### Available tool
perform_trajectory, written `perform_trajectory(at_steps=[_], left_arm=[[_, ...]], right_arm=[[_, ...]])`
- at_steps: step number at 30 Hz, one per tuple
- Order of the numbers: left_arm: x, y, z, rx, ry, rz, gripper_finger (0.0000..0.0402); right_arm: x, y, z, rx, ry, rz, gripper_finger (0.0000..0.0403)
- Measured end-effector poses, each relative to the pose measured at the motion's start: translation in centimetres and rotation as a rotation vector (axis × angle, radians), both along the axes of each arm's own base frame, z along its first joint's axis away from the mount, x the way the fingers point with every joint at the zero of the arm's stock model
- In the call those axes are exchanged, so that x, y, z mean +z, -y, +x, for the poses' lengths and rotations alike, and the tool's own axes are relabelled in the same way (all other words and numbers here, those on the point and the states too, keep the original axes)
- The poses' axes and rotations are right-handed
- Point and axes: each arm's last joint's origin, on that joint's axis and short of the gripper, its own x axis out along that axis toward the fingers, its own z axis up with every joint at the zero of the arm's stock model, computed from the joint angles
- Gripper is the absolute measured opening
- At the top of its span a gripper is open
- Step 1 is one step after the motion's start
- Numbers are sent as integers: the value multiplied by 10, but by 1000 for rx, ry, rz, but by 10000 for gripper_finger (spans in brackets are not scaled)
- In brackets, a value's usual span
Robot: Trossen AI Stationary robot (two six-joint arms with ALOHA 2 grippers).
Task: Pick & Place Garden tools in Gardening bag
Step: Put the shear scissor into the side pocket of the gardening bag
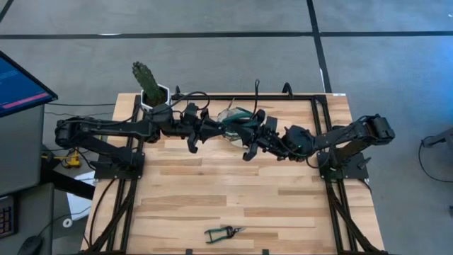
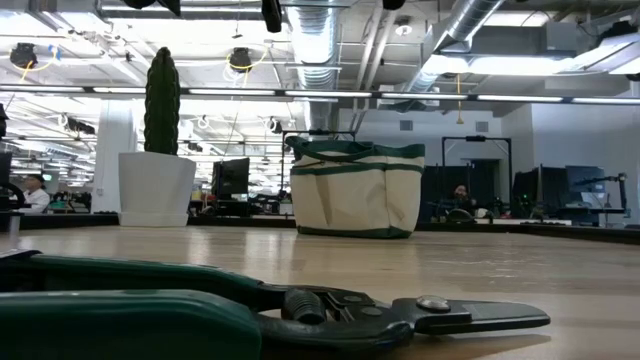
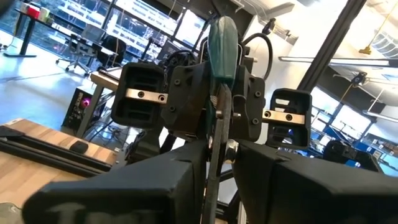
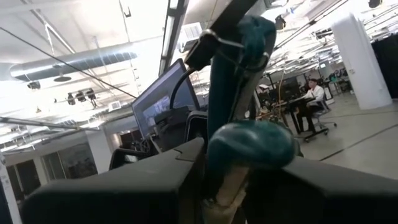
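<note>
Shears (image 1: pixel 224 231) alone near front edge; both hands over bag (image 1: pixel 233 117).

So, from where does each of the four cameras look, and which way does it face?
High: above the table, facing straight down; left gripper and right gripper meet at the gardening bag.
Low: at table-top height, facing level across pruning shears toward the bag and room; no arm clearly shows.
Left wrist: on the left arm, facing the right gripper past its own.
Right wrist: on the right arm, facing the room past its own gripper and a green item.
Shared: high and low both show shears, bag, cactus pot.
</note>
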Motion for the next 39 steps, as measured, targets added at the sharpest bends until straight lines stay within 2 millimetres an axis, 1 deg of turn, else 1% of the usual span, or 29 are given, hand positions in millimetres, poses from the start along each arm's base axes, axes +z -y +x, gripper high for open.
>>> perform_trajectory(at_steps=[6, 10, 15, 21, 24, 27, 31, 35, 39], left_arm=[[0, 0, 0, -7, -2, -32, 58], [3, -2, -4, -3, 8, -49, 68], [18, -5, -18, 23, 72, -42, 78], [38, -1, -40, 10, 147, -26, 85], [47, 2, -55, 6, 160, 41, 85], [53, 5, -71, 22, 150, 112, 85], [58, 8, -90, 37, 127, 125, 85], [62, 10, -102, 37, 136, 126, 85], [64, 10, -106, 38, 144, 127, 85]], right_arm=[[0, -1, 0, 1, -2, -6, 56], [0, -1, 0, 1, 2, -5, 56], [2, -2, -1, 11, 13, -5, 56], [1, -3, -1, 10, -1, -13, 56], [-3, -3, 1, 9, -54, -24, 56], [-9, -3, 2, 26, -130, 8, 56], [-21, 0, 5, 21, -254, 1, 56], [-34, 10, 8, 76, -376, 14, 56], [-47, 27, 10, 160, -513, 24, 56]])
